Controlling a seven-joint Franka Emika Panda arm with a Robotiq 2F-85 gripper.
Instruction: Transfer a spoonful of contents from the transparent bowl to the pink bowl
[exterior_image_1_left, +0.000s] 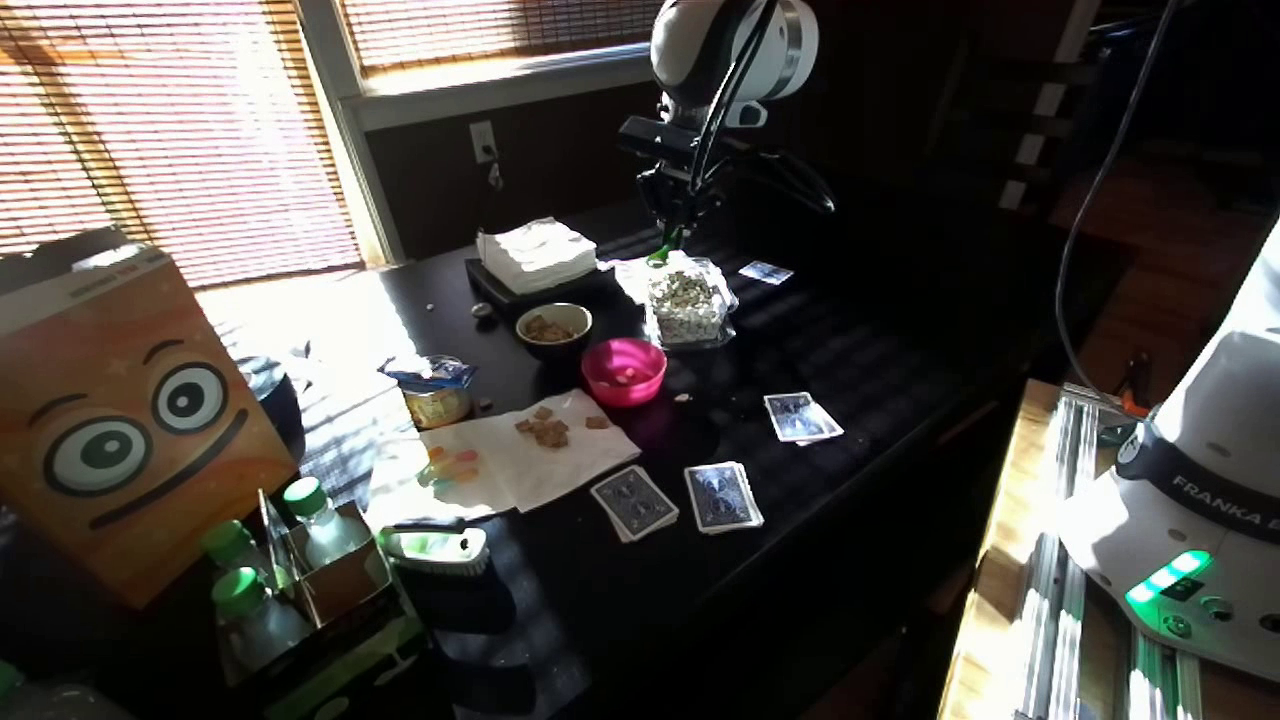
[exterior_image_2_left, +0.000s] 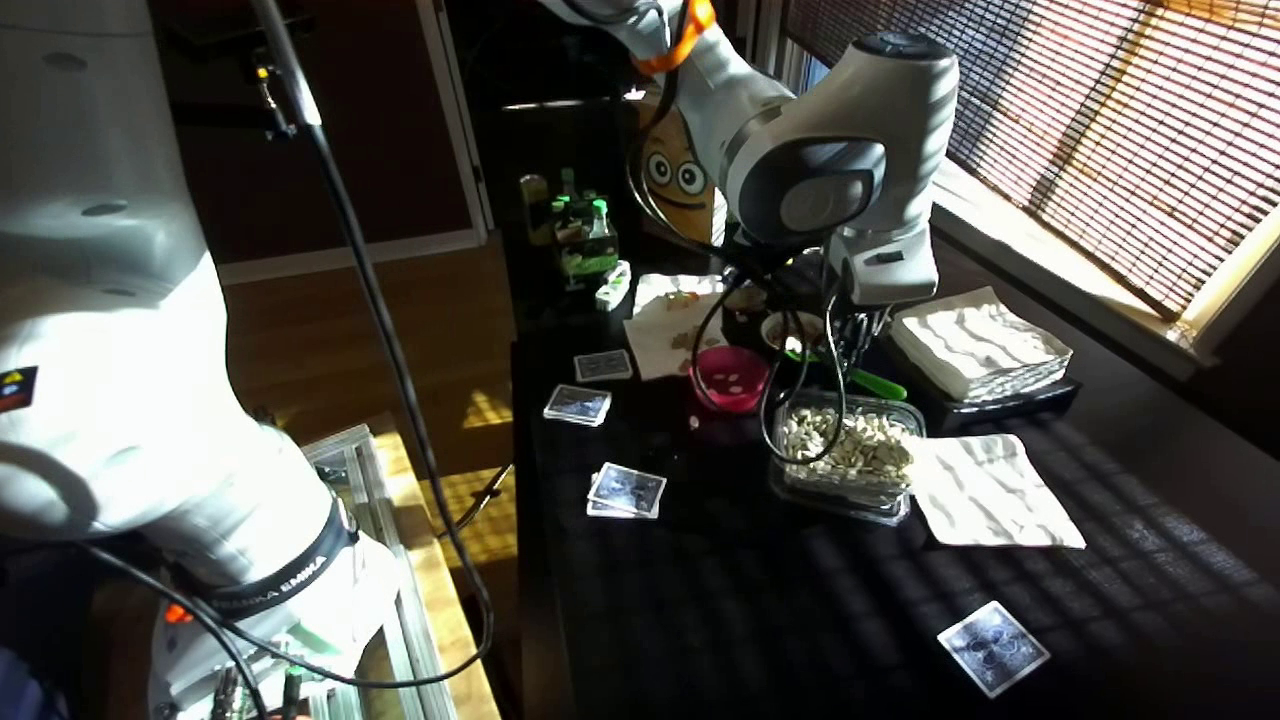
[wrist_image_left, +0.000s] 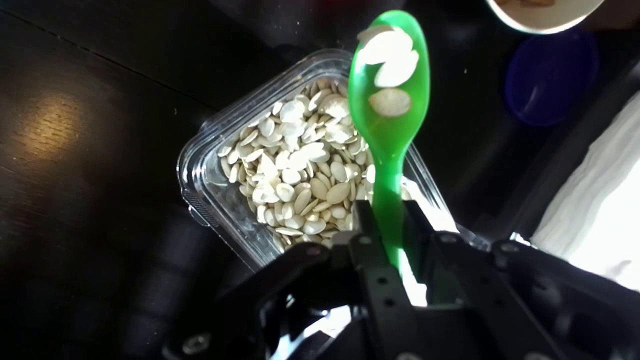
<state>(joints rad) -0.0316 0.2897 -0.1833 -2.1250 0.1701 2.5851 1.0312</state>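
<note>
My gripper (wrist_image_left: 386, 212) is shut on the handle of a green spoon (wrist_image_left: 390, 132), its fingers on either side. Several pale seeds lie in the spoon's scoop. Below it is the transparent bowl, a clear rectangular tub (wrist_image_left: 274, 86) filled with whitish flat seeds, the contents (wrist_image_left: 305, 172); the scoop reaches past the tub's rim in the wrist view. In an exterior view the gripper (exterior_image_1_left: 672, 232) hangs just over the tub's far edge. Beside the tub stands the pink bowl (exterior_image_1_left: 640, 391), with a few pale pieces inside; cables partly cross it in an exterior view (exterior_image_2_left: 738, 402).
A white-lined bowl (exterior_image_1_left: 575, 317) of brown pieces stands close to the pink bowl. Stacked napkins (exterior_image_1_left: 540, 252) are behind, and a napkin (exterior_image_2_left: 1000, 495) lies by the tub. Playing cards (exterior_image_1_left: 722, 497), bottles (exterior_image_1_left: 320, 520) and a big orange box (exterior_image_1_left: 140, 400) are also around. Loose black cables hang from the arm.
</note>
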